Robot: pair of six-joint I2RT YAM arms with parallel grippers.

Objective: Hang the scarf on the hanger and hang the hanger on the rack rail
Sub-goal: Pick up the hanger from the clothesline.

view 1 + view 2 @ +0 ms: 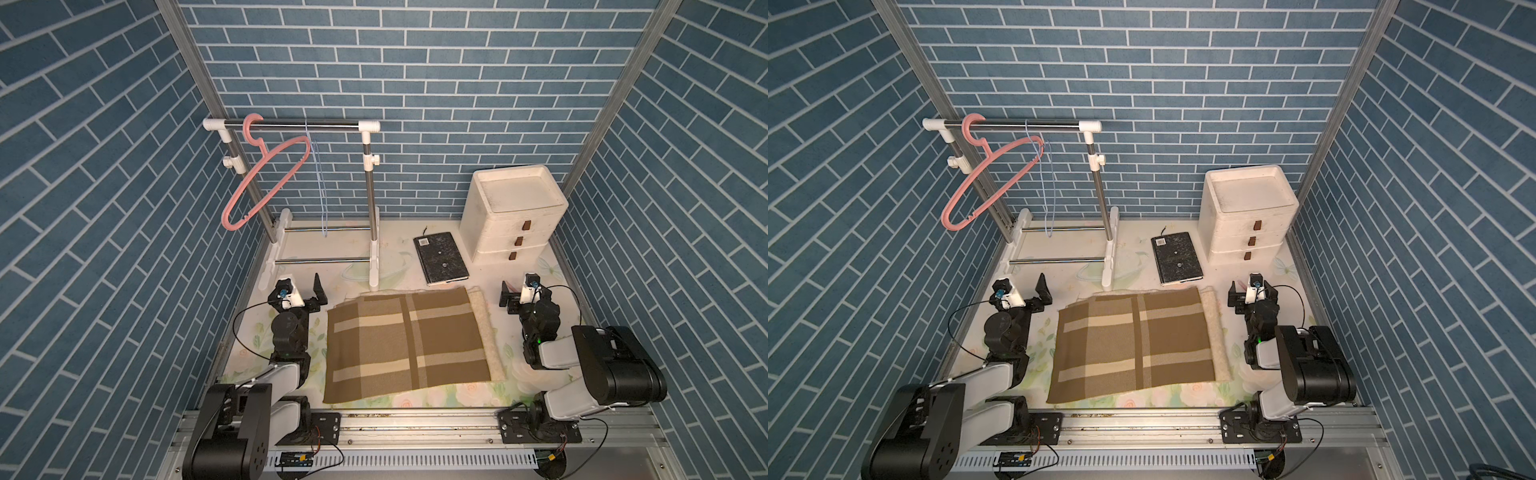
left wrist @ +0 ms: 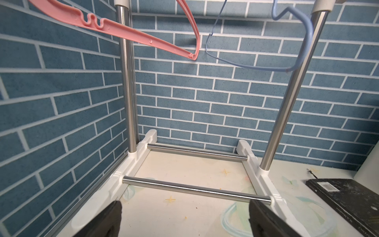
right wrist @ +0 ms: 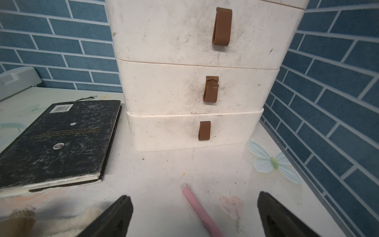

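A white three-drawer chest [image 1: 517,208] was set at the table's [image 1: 457,395] far right corner (a brown pull tab on each drawer). A black book [image 1: 441,257] was laid flat just beside it. A pink stick [image 3: 201,211] was seen lying near the chest's front. A rack [image 1: 369,199] was placed at the far left.
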